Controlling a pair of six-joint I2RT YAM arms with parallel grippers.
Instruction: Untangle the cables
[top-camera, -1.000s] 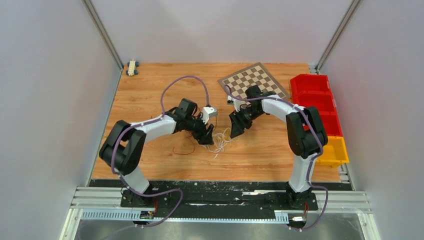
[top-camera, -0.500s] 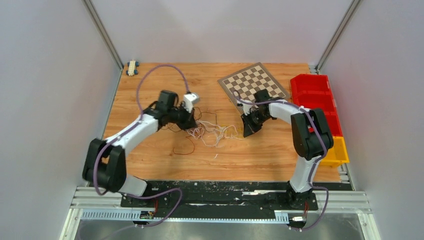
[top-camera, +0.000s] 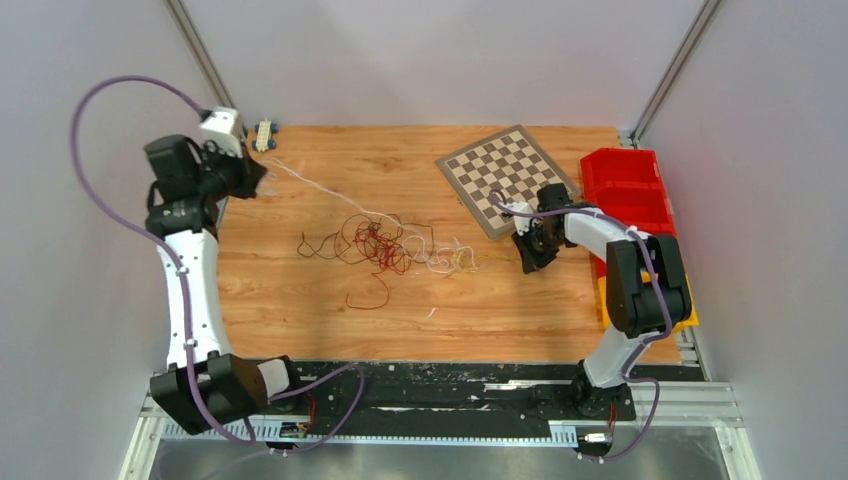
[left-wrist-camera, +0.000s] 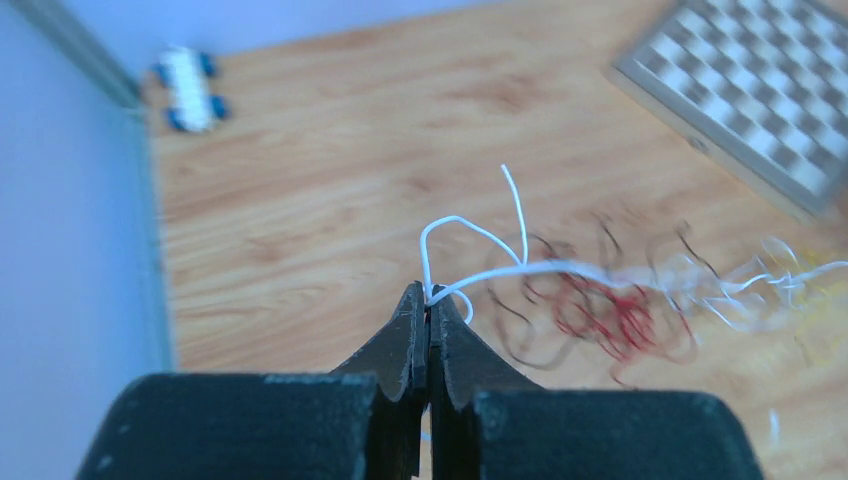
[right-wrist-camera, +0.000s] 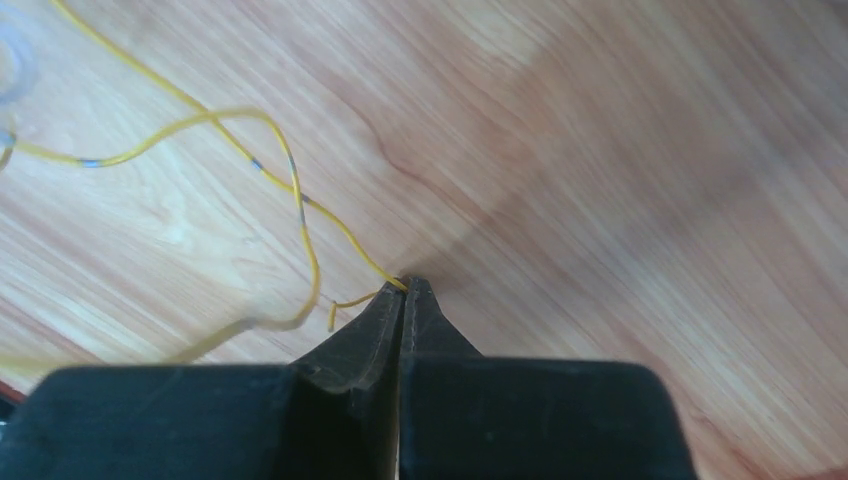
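Thin wires in four colours, partly drawn out of one tangle. White wire (left-wrist-camera: 540, 268): end pinched in the tips of the left gripper (left-wrist-camera: 430, 300), with a small loop and a stub rising just beyond them, then running nearly straight away to the tangle. Red knot (top-camera: 378, 243): dense curls, roughly midway between the grippers. Brown loops (top-camera: 320, 243): loose, around the knot on the left gripper's side. Yellow wire (right-wrist-camera: 300, 215): end pinched in the right gripper (right-wrist-camera: 403, 290), wavy and grey-banded, trailing off to its left. Red strand (top-camera: 372, 297): a single hook, apart from the knot, well clear of both grippers.
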